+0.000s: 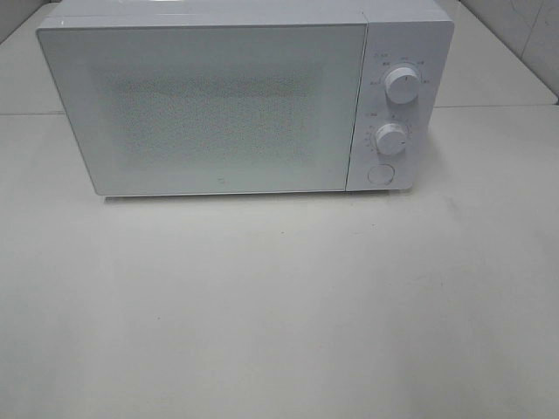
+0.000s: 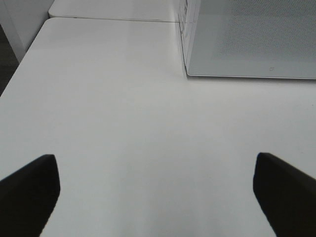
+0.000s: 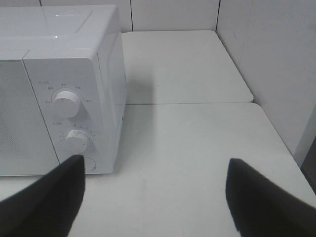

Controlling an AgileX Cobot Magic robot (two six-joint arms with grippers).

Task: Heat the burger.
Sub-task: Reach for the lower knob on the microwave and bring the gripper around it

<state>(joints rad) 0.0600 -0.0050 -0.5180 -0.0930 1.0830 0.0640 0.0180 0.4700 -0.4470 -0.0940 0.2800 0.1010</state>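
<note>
White microwave (image 1: 205, 105), door shut, across the upper half of the high view, standing on a white table (image 1: 279, 305). On its right panel, an upper knob (image 1: 401, 85), a lower knob (image 1: 391, 138) and a round button (image 1: 380, 174) beneath. Left gripper (image 2: 155, 168) spread wide and holding nothing, over bare table near the door's corner. Right gripper (image 3: 155, 170) also parted wide and holding nothing, facing the knob panel. Burger hidden from every view; place impossible to tell.

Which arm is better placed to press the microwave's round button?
Right, probably: the open right gripper faces the control panel, its round button close by one finger. The left gripper faces the door, opposite end.
</note>
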